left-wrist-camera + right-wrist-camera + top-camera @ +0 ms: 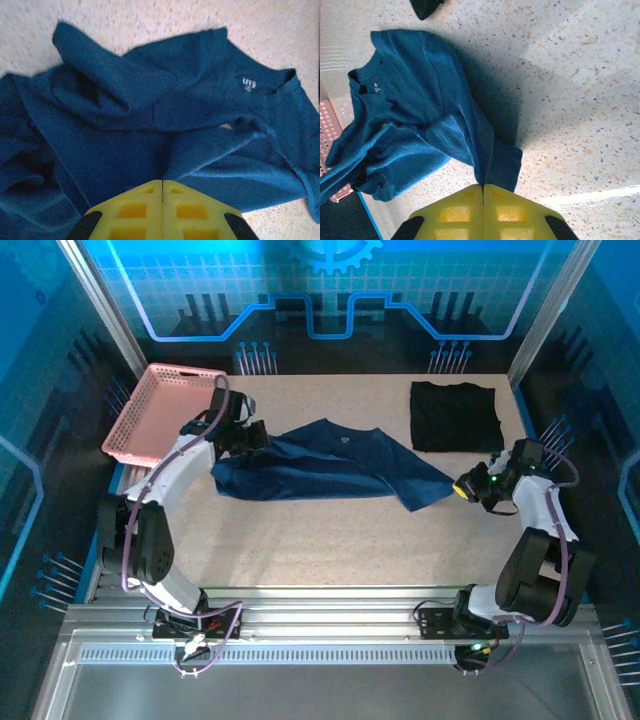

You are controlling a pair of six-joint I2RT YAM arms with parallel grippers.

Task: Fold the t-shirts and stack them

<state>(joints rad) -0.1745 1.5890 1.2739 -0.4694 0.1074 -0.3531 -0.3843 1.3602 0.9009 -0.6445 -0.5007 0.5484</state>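
A navy blue t-shirt [320, 465] lies crumpled and stretched across the middle of the table, its small white neck print [248, 84] facing up. My left gripper [243, 435] is shut on the shirt's left end; its yellow fingers [135, 210] pinch a fold of the cloth. My right gripper [462, 486] is shut on the shirt's right corner [495, 160], the cloth running up from the closed fingers [512, 212]. The navy shirt [415, 125] lies mostly on the table between the two grippers. A plain black t-shirt [455, 415], folded to a square, rests at the back right.
A pink perforated basket [160, 410] stands at the back left, close to my left arm; its edge [329, 132] shows past the navy cloth. The speckled tabletop [330, 540] is bare in front of the shirt.
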